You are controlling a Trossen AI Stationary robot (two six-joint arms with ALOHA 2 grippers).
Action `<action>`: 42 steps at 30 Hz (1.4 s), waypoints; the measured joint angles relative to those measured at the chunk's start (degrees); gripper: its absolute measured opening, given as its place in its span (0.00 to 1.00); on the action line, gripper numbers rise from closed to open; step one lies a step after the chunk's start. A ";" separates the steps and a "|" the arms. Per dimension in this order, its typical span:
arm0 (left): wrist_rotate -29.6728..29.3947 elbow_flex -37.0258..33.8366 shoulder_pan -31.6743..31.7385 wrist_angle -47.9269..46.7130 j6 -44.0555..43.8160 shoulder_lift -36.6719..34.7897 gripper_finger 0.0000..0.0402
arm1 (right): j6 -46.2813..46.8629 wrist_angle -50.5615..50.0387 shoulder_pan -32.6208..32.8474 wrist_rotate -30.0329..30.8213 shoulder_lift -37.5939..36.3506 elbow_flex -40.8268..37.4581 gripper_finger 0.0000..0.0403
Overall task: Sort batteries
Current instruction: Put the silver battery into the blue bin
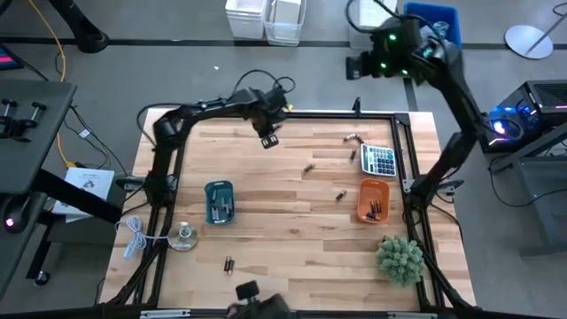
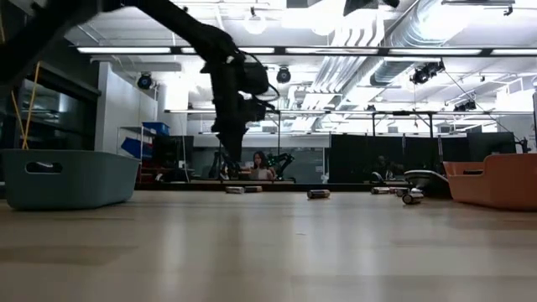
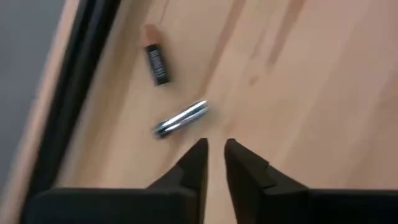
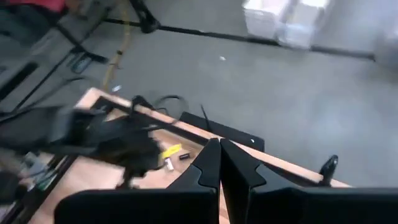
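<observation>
Your left gripper (image 3: 215, 149), fingers parted by a narrow gap and empty, hovers near the middle of the far edge over two batteries (image 3: 181, 118). You're reaching to pick: widen, then descend. Right gripper (image 4: 219, 152), shut and empty, moves, raised, beyond the far right.

A: Which parts cannot be made out?

B: From above, the batteries inside the blue tray (image 1: 219, 202) and the orange tray (image 1: 372, 200) are too small to count. The left gripper (image 1: 268, 141) covers the table beneath it.

A: And at table height?

B: The orange tray's right side is cut off. A person (image 2: 259, 165) far behind is too small to describe.
</observation>
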 joint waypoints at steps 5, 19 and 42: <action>-2.85 6.24 -0.03 -5.22 15.82 5.91 0.28 | -4.29 -1.22 0.81 0.10 -2.42 0.22 0.00; -6.23 6.26 3.29 -0.60 27.79 11.74 0.39 | -3.99 -0.60 3.17 -3.79 -1.91 -3.39 0.00; 3.57 6.07 2.64 -13.96 12.42 13.15 0.00 | -3.49 1.31 8.35 -4.08 -1.91 -9.09 0.00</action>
